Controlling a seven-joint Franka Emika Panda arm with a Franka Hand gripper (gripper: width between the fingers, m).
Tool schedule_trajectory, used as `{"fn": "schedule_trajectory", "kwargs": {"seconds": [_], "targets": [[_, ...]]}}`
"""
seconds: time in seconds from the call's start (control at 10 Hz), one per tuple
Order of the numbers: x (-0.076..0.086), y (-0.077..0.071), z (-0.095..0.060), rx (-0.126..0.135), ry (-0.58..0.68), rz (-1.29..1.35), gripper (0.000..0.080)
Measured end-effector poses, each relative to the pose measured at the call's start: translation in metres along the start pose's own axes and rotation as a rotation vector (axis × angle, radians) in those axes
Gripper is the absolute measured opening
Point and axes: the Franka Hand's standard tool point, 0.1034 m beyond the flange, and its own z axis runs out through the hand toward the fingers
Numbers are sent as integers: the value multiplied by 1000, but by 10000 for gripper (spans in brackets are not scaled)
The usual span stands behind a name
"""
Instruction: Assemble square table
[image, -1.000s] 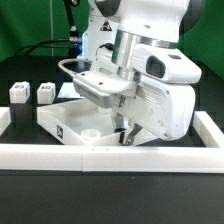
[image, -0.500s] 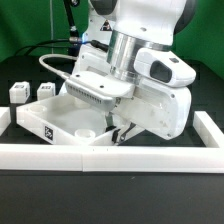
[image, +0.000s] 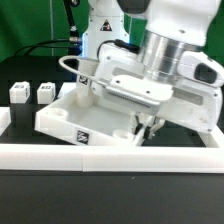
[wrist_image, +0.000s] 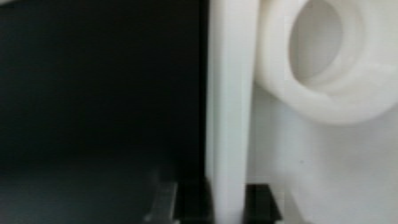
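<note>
The white square tabletop (image: 70, 115) lies on the black table with a tag (image: 85, 138) on its front side and corner holes on top. My gripper (image: 148, 128) is at its edge on the exterior view's right, shut on that edge. In the wrist view the tabletop's thin edge (wrist_image: 231, 100) runs between my two dark fingertips (wrist_image: 185, 203), with my gripper (wrist_image: 224, 200) closed on it and a round hole rim (wrist_image: 329, 60) beside it. Two short white tagged legs (image: 17, 93) (image: 45, 93) stand at the exterior view's left. Another leg stands in the tabletop's back corner.
The long low white border wall (image: 110, 156) runs along the front and turns back at the exterior view's left (image: 3, 122). The arm's large white body (image: 170, 70) fills the right and hides what is behind it. Black cables (image: 40, 45) lie at the back.
My gripper and arm have moved toward the exterior view's right, still shut on the tabletop. The tabletop has slid and turned with it, its tag moving right.
</note>
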Motion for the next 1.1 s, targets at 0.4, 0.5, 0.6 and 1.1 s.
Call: {"fn": "schedule_trajectory", "kwargs": {"seconds": [0.4, 0.5, 0.6, 1.1], "targets": [[1, 0, 1, 15, 14, -180, 61], [1, 0, 1, 15, 14, -170, 61], [1, 0, 1, 15, 14, -169, 61], [5, 14, -3, -93, 36, -260, 62]]}}
